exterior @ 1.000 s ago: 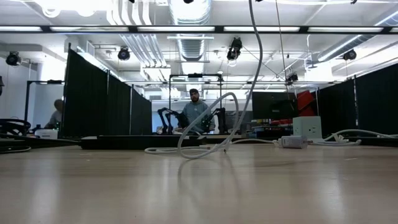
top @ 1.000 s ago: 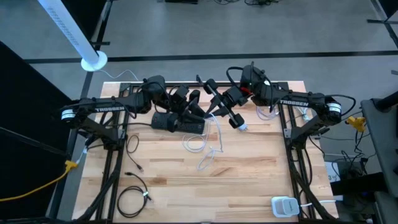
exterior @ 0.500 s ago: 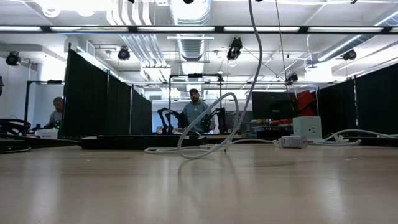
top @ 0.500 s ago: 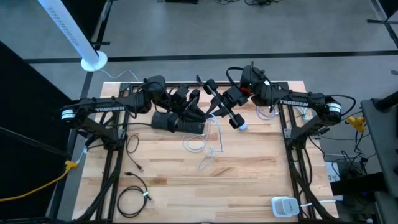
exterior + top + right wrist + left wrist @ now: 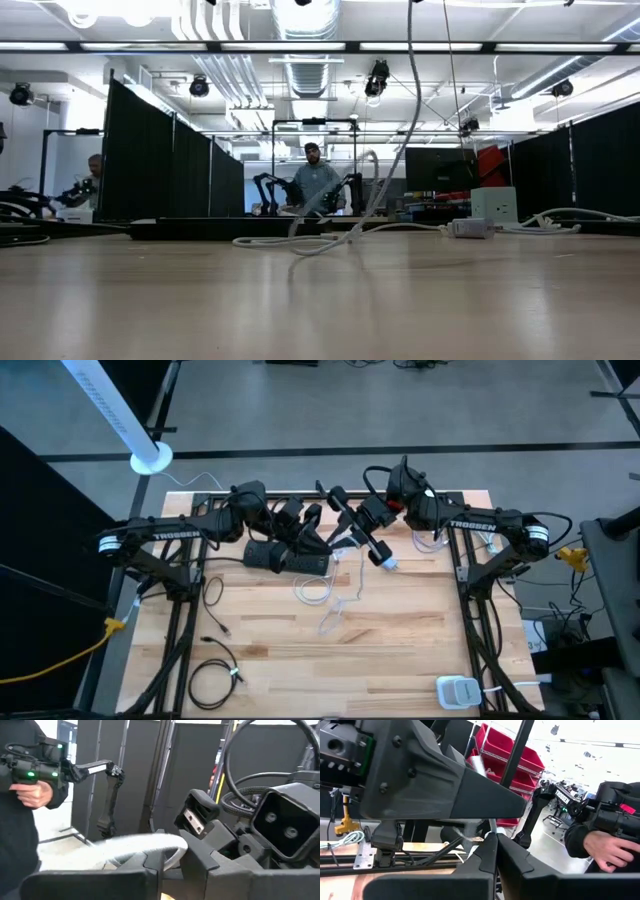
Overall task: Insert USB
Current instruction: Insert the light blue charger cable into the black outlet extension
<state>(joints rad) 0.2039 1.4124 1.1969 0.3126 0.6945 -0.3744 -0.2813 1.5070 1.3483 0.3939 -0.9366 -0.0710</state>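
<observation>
"TROSSEN" lettering on both my forearms. My left gripper point(image 5: 322, 544) fingers pressed together; my right gripper point(image 5: 345, 528) narrow around white cable point(image 5: 352, 572), above table point(image 5: 400, 640).

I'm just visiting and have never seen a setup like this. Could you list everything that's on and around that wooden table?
Long black power strip: one, black, table's far side between the arms.
Thin white cable: one, white, looped mid-table, rising to the right gripper.
Small white charger block: one, white, near right corner.
Coiled black cable: one, black, near left corner.
Wooden table: one, pale wood.
People: some in the room beyond, one holding a dark handheld device.
Left gripper: fingers shut, over the strip.
Right gripper: fingers around the white cable.
</observation>
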